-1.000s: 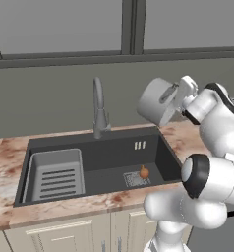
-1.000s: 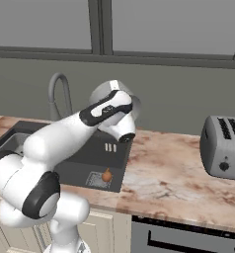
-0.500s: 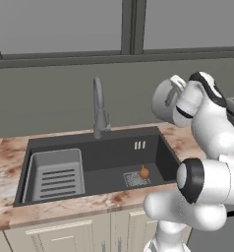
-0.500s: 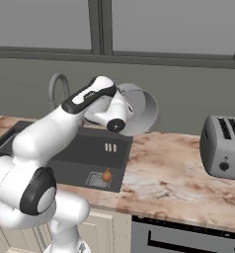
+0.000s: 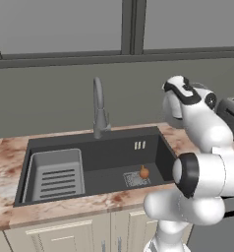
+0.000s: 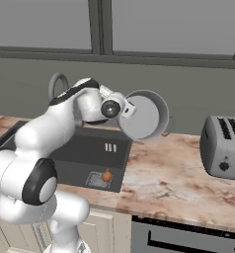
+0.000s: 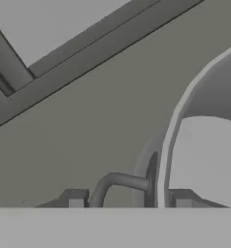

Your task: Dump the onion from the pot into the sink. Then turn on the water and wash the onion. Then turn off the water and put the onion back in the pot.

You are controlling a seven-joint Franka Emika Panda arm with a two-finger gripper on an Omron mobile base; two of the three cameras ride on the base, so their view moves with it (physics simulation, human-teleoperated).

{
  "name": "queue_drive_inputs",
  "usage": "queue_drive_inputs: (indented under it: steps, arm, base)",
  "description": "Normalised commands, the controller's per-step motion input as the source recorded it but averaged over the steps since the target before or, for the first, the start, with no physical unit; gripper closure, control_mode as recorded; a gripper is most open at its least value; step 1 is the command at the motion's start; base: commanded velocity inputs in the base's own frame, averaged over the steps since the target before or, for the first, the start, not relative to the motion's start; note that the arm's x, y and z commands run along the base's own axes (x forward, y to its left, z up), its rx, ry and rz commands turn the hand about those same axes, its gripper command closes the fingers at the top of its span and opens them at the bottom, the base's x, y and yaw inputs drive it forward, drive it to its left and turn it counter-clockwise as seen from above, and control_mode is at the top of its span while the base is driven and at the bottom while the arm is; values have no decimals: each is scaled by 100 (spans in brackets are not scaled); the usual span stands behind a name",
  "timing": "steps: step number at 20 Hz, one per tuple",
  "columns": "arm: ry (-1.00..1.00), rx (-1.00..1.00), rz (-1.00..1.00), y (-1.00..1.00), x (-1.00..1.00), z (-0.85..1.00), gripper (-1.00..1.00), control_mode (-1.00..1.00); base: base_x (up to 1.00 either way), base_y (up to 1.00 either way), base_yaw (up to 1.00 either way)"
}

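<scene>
Swinging pot point(image 6: 145, 114) further right since 0.5 s ago, now over counter point(image 6: 178, 173); gripper point(image 7: 129, 201) clamping its handle; onion point(image 5: 144, 172) lying unmoved on sink point(image 5: 109, 156) drain grate.

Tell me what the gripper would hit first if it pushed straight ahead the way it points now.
Most likely the grey back wall under the window. In the hand view the gripper, carrying the tipped pot by its handle, looks at that wall with nothing in between. How far off the wall is cannot be judged.
</scene>
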Motion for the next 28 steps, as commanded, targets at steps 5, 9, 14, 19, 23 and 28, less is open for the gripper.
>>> queue_drive_inputs:
  steps: [5, 9, 14, 19, 23, 28]
  arm:
    - [40, -22, 0, -12, -21, 1, 100, -100]
    - [30, -17, 0, -5, -16, 0, 100, -100]
    - [19, -6, 0, -11, -9, -13, 100, -100]
    - [21, 0, 0, -25, -9, -27, 100, -100]
    - [15, 0, 0, -32, -5, -42, 100, -100]
    - [1, -2, -1, -24, -27, -47, 100, -100]
  base:
    - [0, 0, 0]
    - [0, 0, 0]
    - [0, 0, 0]
    - [0, 0, 0]
    - [0, 0, 0]
    - [0, 0, 0]
